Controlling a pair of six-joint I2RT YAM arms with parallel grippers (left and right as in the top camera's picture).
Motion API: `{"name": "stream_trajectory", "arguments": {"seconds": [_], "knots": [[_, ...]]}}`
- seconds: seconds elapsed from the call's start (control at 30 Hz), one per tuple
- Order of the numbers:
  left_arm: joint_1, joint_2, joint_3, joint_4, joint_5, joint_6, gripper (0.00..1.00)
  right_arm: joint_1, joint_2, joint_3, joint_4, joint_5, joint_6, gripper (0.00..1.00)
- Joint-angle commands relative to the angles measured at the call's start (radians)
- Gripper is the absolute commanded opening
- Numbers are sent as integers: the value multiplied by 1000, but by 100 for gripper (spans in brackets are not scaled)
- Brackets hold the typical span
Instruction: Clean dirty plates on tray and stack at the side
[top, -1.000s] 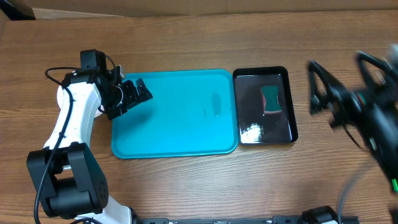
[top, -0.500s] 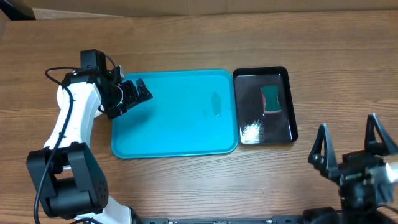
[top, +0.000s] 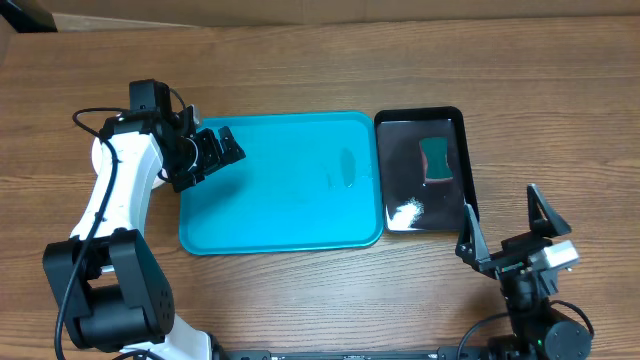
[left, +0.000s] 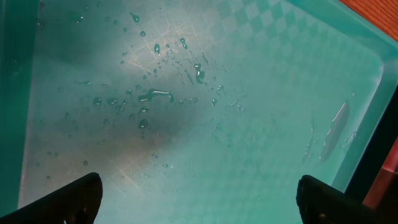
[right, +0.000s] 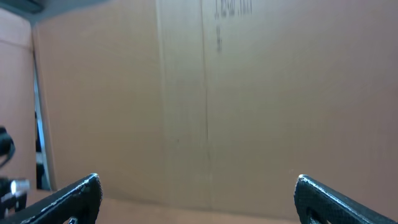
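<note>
No plates are being shown on the tray (top: 290, 200), but a white plate is partly showing on the table (top: 300, 70) to the left of it, under the left arm. The tray is being carried by the table near the middle. Just beside it on the right is a smaller black tray (top: 400, 140), in which a green sponge-like piece (top: 436, 160) is lying.

In the left wrist view the tray floor is being covered by scattered water drops (left: 152, 96) and fine scratches. The tray is being judged as stiff, light plastic, slippery while wet, with the raised rim as the safest place to take hold. A thin plate on such a wet floor would probably be sliding easily, and would be better taken by its edge.

The left pincer (top: 228, 145) is being held over the left end of the tray, spread wide with nothing in it. The right pincer (top: 503, 225) is being held at the front right of the table, well apart from the tray. It is also wide open and empty, and its camera is being filled by a cardboard wall (right: 205, 93). The table is flat and wood-grained, and bare wood is being shown around both trays.
</note>
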Motion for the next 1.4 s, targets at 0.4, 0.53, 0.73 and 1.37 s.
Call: {"name": "stream_trajectory", "arguments": {"seconds": [0.4,0.53,0.73,1.37], "knots": [[-3,-24,12,2,-7,14,100,-6,-8,-17,-420,90,-52,100],[-4,-24,12,2,-7,14,100,-6,-8,-17,-419,92,-89,100],[-3,-24,12,2,-7,14,100,-6,-8,-17,-419,89,-101,100],[-3,-24,12,2,-7,14,100,-6,-7,-17,-418,89,-101,100]]}}
